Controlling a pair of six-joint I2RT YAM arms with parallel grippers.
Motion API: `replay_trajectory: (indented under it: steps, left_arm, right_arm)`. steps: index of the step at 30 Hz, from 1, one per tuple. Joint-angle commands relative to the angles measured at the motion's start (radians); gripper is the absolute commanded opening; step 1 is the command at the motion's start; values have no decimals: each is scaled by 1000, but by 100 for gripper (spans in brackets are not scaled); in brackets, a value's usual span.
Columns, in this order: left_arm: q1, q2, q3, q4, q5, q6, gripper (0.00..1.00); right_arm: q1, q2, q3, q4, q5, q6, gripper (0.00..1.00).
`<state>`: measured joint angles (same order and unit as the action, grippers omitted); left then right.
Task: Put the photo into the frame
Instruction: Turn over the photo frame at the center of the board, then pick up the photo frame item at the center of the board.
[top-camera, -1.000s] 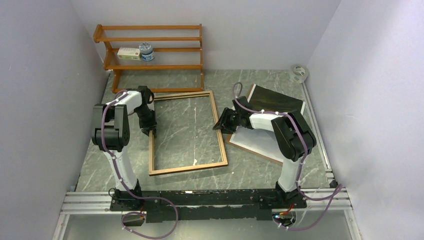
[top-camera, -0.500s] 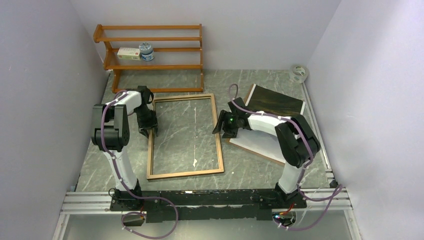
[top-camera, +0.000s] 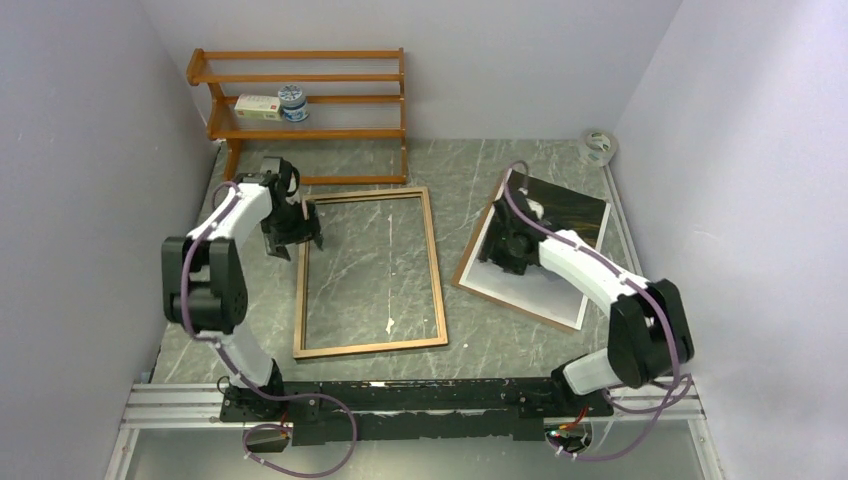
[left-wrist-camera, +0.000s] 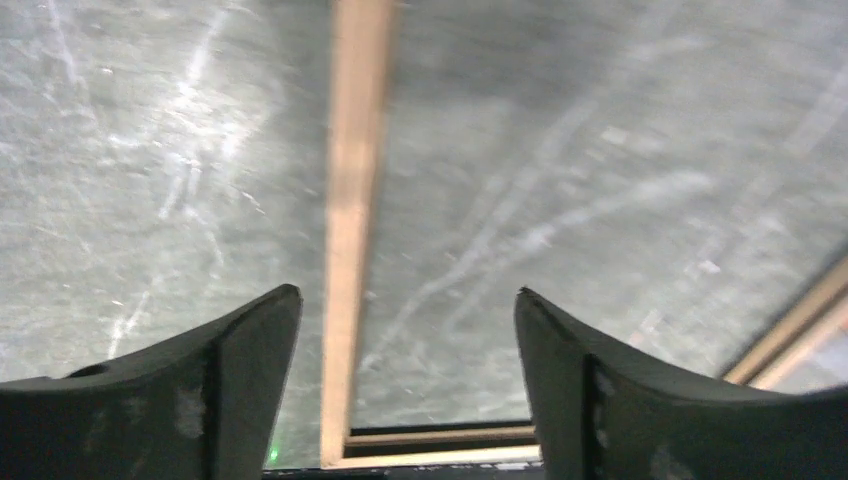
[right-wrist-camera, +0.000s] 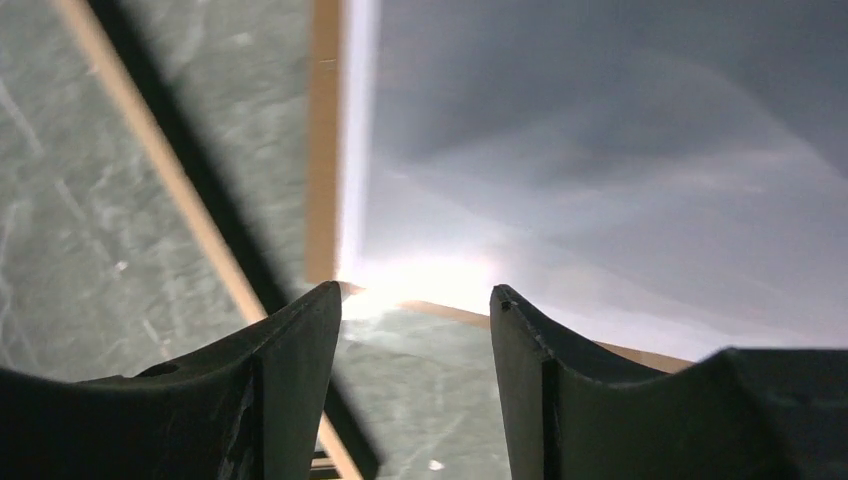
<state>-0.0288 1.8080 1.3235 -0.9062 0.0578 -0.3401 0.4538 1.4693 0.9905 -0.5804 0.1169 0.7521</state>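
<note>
The frame (top-camera: 371, 346) lies flat in the middle of the table, wood-coloured back up, and the table shows through its pane. My left gripper (top-camera: 300, 228) hovers open over the frame's far left corner. The left rail (left-wrist-camera: 350, 250) runs between its fingers without touching them. The photo (top-camera: 572, 208) lies face up to the right on a brown backing board (top-camera: 466, 272). My right gripper (top-camera: 497, 248) stands open above their left side. Its wrist view shows the photo's glaring white-margined corner (right-wrist-camera: 400, 275) just beyond the empty gripper (right-wrist-camera: 412, 290).
An orange-brown shelf rack (top-camera: 300, 100) stands at the back left, holding a small box (top-camera: 258, 107) and a round tin (top-camera: 292, 103). A tape roll (top-camera: 598, 145) sits at the back right corner. Walls close in on three sides.
Both grippers have let go of the frame's side rails. The left one opened wide and drew back towards the far corner. The right one swung right over the photo. The frame settled straighter.
</note>
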Motion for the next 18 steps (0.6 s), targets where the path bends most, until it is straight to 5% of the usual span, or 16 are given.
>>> replay_trajectory:
  steps: [1,9,18]
  left_arm:
    - [-90,-197,-35,59,124,-63,89]
    - [-398,-274,-82,290,292,-218,94]
    - [-644,-77,-14,580,375,-344,84]
  right_arm:
    - [-126,-122,-99,-125,83,26,60]
    - [-320,-253,-259,-148,52,57,61]
    - [-443,-298,-356,-128,10,33,62]
